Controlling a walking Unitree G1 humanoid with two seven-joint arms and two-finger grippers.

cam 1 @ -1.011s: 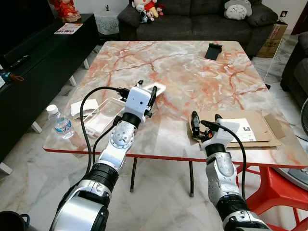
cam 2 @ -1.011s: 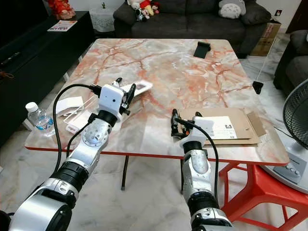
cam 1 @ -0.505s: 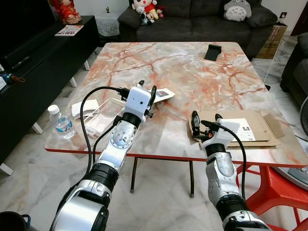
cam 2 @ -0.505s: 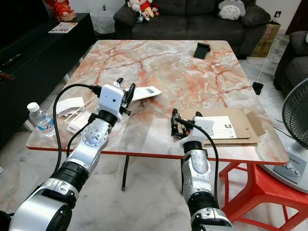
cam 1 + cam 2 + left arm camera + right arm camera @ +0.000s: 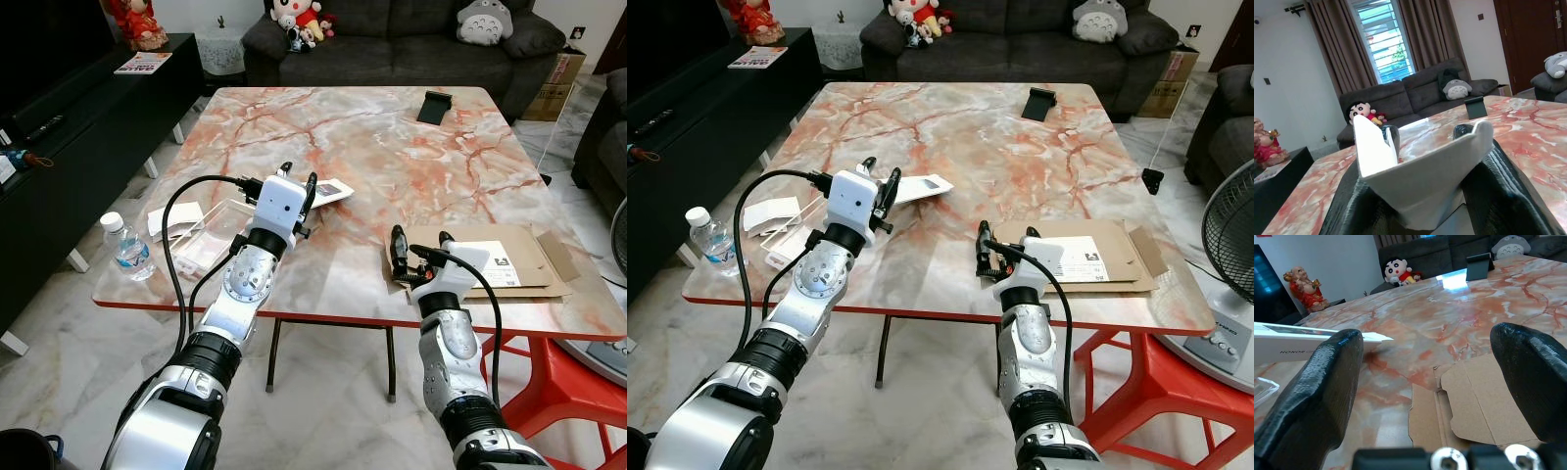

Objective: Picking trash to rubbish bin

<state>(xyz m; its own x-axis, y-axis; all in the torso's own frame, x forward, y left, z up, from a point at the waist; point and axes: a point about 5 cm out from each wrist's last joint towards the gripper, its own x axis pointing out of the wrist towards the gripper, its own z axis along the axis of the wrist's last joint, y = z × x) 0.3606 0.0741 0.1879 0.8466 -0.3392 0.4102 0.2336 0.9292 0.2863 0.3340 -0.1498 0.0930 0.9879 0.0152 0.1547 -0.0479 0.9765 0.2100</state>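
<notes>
White flat box (image 5: pixel 918 186) is sitting clamped between the two black fingers of the left gripper (image 5: pixel 880 184), held well above the marble table (image 5: pixel 392 147) near its left middle. Seen from the left wrist, the box (image 5: pixel 1420 166) is wedged between the fingers (image 5: pixel 1498 181), its open end flaring upward. Just left of that arm, a clear plastic tray (image 5: pixel 211 235) is lying on the table beside a small white packet (image 5: pixel 168 219); what the tray holds cannot be made out. A water bottle (image 5: pixel 125 249) is standing on the table by its left edge. The right gripper (image 5: pixel 416 255) is hovering with fingers spread apart over the near edge of a flattened cardboard box (image 5: pixel 519 259). A small black stand (image 5: pixel 432 106) is resting at the far side.
</notes>
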